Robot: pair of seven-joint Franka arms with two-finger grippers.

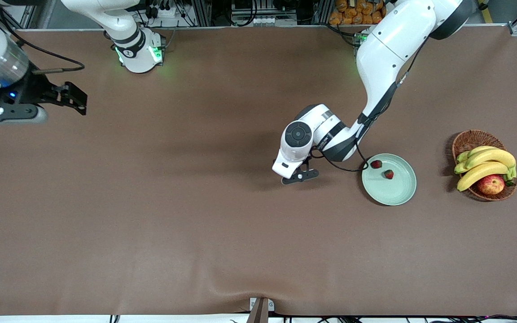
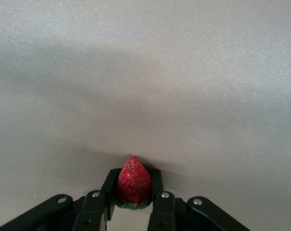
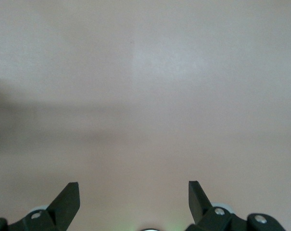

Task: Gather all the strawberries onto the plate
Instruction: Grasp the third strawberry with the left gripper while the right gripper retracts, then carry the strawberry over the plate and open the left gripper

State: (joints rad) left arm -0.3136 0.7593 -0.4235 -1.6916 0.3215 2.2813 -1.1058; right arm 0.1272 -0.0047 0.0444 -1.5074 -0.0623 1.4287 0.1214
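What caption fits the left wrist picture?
Left gripper shut on a red strawberry at the brown table.

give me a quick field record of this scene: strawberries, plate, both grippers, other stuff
strawberries on plate: two
third strawberry: clamped in the left gripper's jaws
plate: mint green, beside the basket
left gripper: low at the table beside the plate, shut on the berry
right gripper: jaws open, waiting at the right arm's end
basket: bananas and an apple
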